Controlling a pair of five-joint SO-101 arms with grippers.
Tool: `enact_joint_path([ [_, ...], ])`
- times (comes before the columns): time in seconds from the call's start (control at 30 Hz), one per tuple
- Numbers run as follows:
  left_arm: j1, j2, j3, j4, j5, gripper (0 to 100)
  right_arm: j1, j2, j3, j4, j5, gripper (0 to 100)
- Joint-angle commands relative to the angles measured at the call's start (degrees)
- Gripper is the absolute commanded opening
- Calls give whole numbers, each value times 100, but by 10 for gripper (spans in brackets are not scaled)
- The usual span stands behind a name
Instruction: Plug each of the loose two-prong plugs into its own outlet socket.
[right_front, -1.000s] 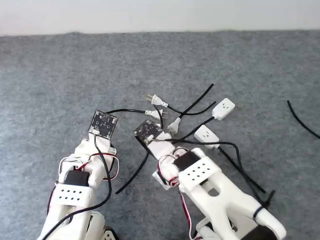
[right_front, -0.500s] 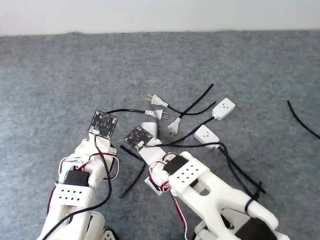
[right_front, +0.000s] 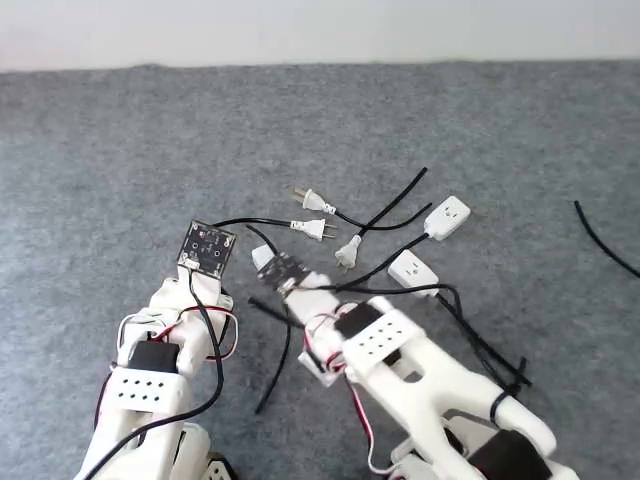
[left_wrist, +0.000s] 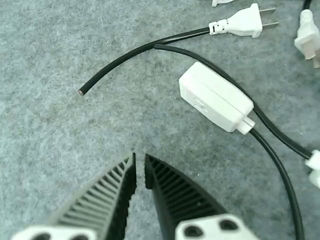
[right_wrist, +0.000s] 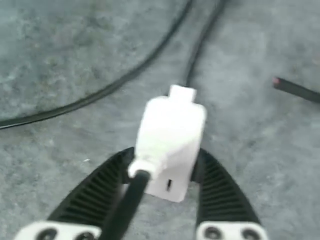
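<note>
The right gripper (right_wrist: 162, 157) pinches the socket (right_wrist: 172, 135) by its sides, one black jaw against each flank. It grips near the end away from its own cable, and another cord runs back between the jaws toward the wrist. The socket's other end points straight ahead of the fingertips. Whether it rests on the carpet (right_wrist: 260, 45) or hangs just above it I cannot tell.

The left gripper (left_wrist: 140, 157) has its jaws almost pressed together, with a sliver of gap at the tips and nothing in it. The socket sits ahead of it, off to its right. Farther ahead on that side a plug (left_wrist: 242, 22) lies flat. Its lead (left_wrist: 150, 50) curves back to a cut end (left_wrist: 81, 92) ahead of the tips. A second plug (left_wrist: 307, 40) lies just right of the first.

A third plug (right_front: 318, 203) lies beyond both grippers. To the right gripper's right lie the near socket (right_front: 412, 268) and, past it, the far socket (right_front: 447, 217). All three plugs lie loose, apart from every socket.
</note>
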Motion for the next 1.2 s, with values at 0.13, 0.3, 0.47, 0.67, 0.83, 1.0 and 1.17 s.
enact_joint_path([
  [0.13,18,-88,-31,-141,26,30,778,-963,-273,629,53,8],
  [0.3,-18,-97,-31,-176,26,30,2026,-2782,-44,1121,237,9],
  [0.47,-26,-53,-13,-352,26,30,4286,-4391,237,1244,677,9],
  [0.67,-26,-53,-22,-352,53,30,6721,-4541,299,787,1002,9],
  [0.83,-26,-53,-40,-352,62,30,8022,-3538,44,-312,1002,9],
  [1.0,-26,-53,-40,-360,62,31,9033,-1912,-888,-1218,1002,9],
  [1.17,-35,-62,-40,-360,70,49,9736,-171,-1899,-1859,1002,10],
])
